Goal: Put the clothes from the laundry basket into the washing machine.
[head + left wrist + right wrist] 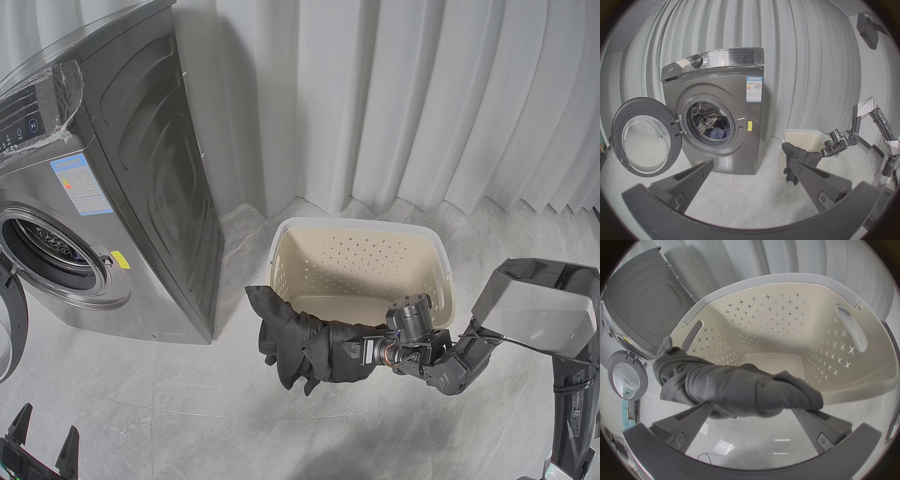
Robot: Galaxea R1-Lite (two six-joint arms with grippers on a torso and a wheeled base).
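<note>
A dark grey garment [306, 350] hangs over the front left corner of the cream laundry basket [356, 224], one end on the rim, the rest drooping outside toward the floor. My right gripper [750, 408] is at the garment's [740, 390] other end. Its fingers [693, 419] stand wide apart, the cloth lies across them and covers the tips. The basket's [775, 280] floor is bare. The washing machine [144, 156] stands to the left with its door [647, 137] swung open and blue clothing [717, 132] in the drum. My left gripper [45, 431] is open and low, facing the machine.
White curtains [406, 94] hang behind the basket and machine. Pale tiled floor [187, 400] stretches between the basket and the machine's front. The open door [9, 325] juts out at the far left.
</note>
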